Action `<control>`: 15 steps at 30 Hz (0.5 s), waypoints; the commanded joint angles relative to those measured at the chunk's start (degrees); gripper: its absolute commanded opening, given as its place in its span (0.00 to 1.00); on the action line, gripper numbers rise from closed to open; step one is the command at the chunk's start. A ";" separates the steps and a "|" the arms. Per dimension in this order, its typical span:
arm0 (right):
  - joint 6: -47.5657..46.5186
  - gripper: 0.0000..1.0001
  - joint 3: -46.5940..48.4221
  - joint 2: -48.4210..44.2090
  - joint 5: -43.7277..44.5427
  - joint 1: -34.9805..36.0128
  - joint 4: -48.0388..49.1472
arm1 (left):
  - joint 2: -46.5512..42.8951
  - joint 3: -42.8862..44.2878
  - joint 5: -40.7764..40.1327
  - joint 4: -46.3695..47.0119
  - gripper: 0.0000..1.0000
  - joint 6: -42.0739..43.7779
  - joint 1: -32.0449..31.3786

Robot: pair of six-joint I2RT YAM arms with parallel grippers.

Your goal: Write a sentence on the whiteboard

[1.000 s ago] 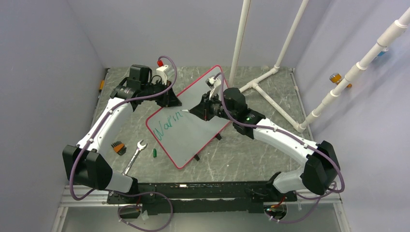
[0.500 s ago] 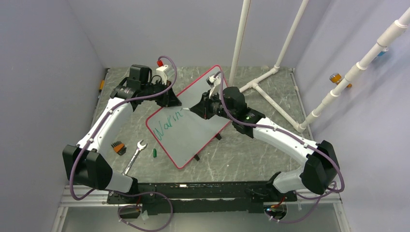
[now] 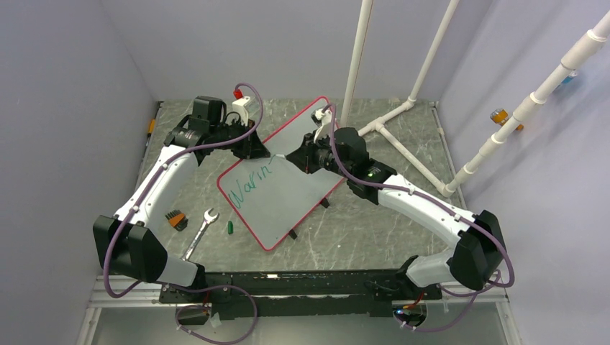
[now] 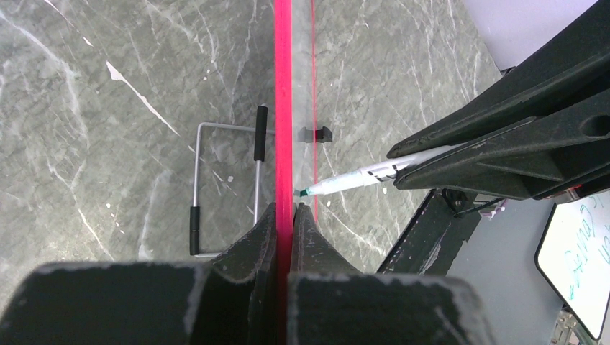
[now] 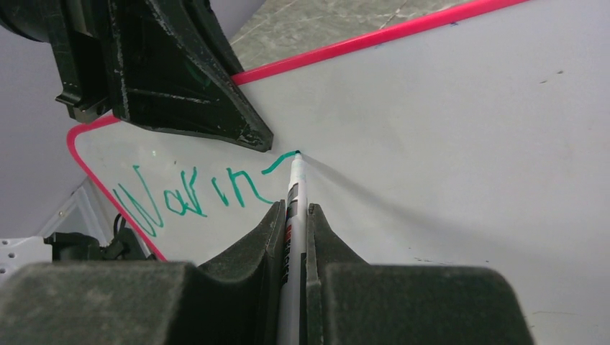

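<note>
The whiteboard (image 3: 288, 201) with its red rim lies tilted in the middle of the table. My left gripper (image 3: 263, 152) is shut on its upper left rim (image 4: 283, 86), jaws pressed on both sides. My right gripper (image 3: 301, 157) is shut on a white marker (image 5: 294, 188), whose green tip (image 5: 298, 153) touches the board (image 5: 446, 129). The sentence (image 5: 187, 198) stands as green letters reading roughly "Warm", with a short stroke running up to the tip. In the left wrist view the marker (image 4: 360, 177) points at the board just beyond my fingers.
A wrench (image 3: 201, 231), a green marker cap (image 3: 230, 228) and a small orange and black piece (image 3: 175, 218) lie left of the board. White pipes (image 3: 388, 118) stand at the back right. A wire bracket (image 4: 223, 183) sits under the board's edge.
My right gripper has slid up and to the right along the board with the marker, leaving a short green stroke after the letters. The left gripper has kept its hold.
</note>
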 commanded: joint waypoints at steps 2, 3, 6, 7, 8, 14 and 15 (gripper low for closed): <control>0.04 0.00 1.49 -2.74 3.85 -0.59 -1.48 | 0.36 -1.47 -3.14 0.50 0.00 6.97 -2.14; 0.07 0.00 1.63 -2.94 3.96 -0.63 -1.76 | 0.29 -1.46 -3.18 0.45 0.00 6.97 -2.14; 0.17 0.00 1.87 -3.47 3.62 -0.60 -1.96 | 0.31 -1.43 -3.17 0.43 0.00 6.93 -2.14; 0.33 0.00 1.94 -3.57 3.32 -0.62 -1.77 | 0.36 -1.47 -3.18 0.45 0.00 6.96 -2.14; 0.41 0.00 2.06 -3.62 2.87 -0.63 -1.58 | 0.32 -1.47 -3.12 0.42 0.00 6.99 -2.14; 1.01 0.00 3.27 -2.85 -0.25 -0.57 -0.43 | 0.30 -1.46 -3.13 0.34 0.00 7.06 -2.14; 1.21 0.00 3.45 -2.53 -0.63 -0.54 -0.24 | 0.23 -1.47 -3.18 0.40 0.00 7.08 -2.14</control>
